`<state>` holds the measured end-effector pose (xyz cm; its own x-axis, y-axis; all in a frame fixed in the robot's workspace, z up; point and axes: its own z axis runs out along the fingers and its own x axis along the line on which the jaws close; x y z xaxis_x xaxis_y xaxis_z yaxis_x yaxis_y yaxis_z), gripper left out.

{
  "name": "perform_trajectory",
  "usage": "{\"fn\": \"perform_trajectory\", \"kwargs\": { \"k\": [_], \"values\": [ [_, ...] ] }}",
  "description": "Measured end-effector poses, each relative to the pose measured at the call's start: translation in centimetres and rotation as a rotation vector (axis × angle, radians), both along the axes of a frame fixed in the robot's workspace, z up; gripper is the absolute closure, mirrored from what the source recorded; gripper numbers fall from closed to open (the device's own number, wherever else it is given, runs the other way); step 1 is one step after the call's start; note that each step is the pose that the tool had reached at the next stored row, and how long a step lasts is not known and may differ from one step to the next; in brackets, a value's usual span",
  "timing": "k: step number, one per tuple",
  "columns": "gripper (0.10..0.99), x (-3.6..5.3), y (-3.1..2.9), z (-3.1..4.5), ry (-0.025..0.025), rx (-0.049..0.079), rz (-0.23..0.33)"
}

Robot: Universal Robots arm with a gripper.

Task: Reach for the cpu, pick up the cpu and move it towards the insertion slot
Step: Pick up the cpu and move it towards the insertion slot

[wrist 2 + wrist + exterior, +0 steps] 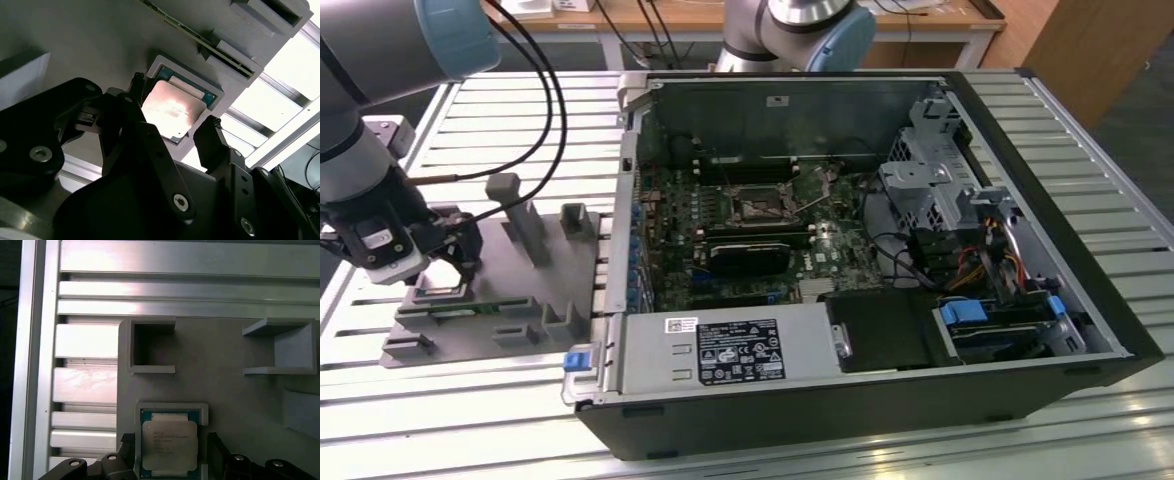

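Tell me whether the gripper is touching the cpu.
Apart. In the first wrist view the open gripper straddles the cpu; grey fixture shows between each finger and the chip.

A slatted metal table (454, 420) is shining under bright light; a wooden desk (680, 15) is standing behind it

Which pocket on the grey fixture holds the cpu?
The low-rimmed pocket the gripper straddles holds the cpu; both open-sided pockets are empty.

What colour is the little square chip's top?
The cpu is shiny silver on top, greenish at its rim; best in the first wrist view.
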<state>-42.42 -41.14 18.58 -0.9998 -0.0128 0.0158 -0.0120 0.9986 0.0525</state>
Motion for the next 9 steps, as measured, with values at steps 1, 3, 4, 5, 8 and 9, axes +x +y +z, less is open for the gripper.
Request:
{"fn": "perform_trajectory", "kwargs": {
  "k": [1,3,4,5,8,9],
  "values": [
    [0.408,-0.01,0.04,-0.03,0.0,0.0,0.001],
    [0.408,-0.02,0.07,-0.08,0.0001,0.0,0.004],
    [0.408,-0.04,0.08,-0.1,-0.0001,0.0,0.005],
    [0.408,-0.07,0.08,-0.12,-0.0001,0.0,0.006],
    [0.424,-0.12,0.09,-0.16,0.0,0.0,0.006],
    [0.494,-0.13,0.1,-0.16,0.0002,0.0,0.006]
  ]
}}
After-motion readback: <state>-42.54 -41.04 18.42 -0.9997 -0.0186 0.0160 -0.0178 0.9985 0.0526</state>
